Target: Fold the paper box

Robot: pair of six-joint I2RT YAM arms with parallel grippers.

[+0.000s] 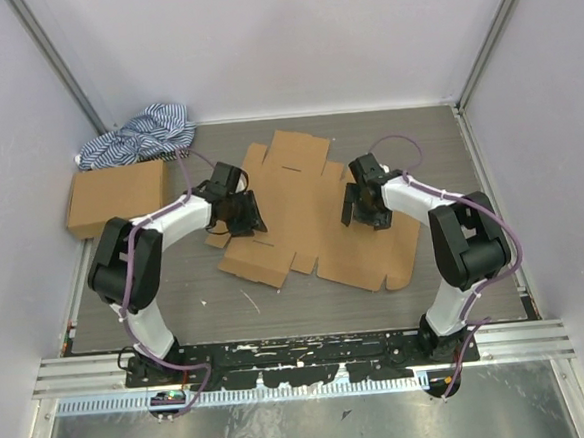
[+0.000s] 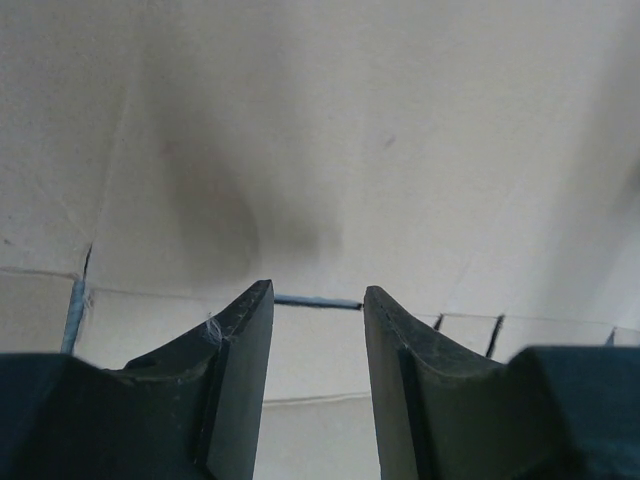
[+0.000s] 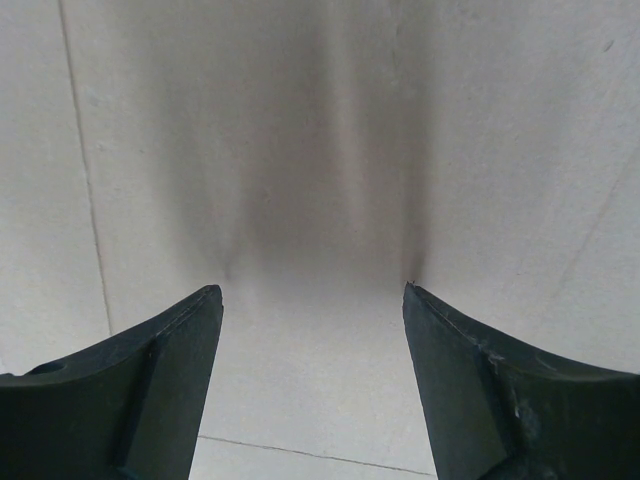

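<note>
Three pale walls enclose a grey wood-grain surface (image 1: pixel 449 168). The paper box (image 1: pixel 302 213) lies flat and unfolded at the centre of the top frame, with a closed cardboard box (image 1: pixel 115 196) at left and a striped cloth (image 1: pixel 141 134) at upper left. Only the wrist views show the gaps: the left end effector (image 2: pixel 318 295) is partly spread and the right end effector (image 3: pixel 312 290) is spread wide. Both are empty, close above bare cardboard.

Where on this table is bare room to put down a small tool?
Free: the near strip of table between the paper box and the arm bases; the back right corner. Crowded: the left, with closed box and striped cloth.
</note>
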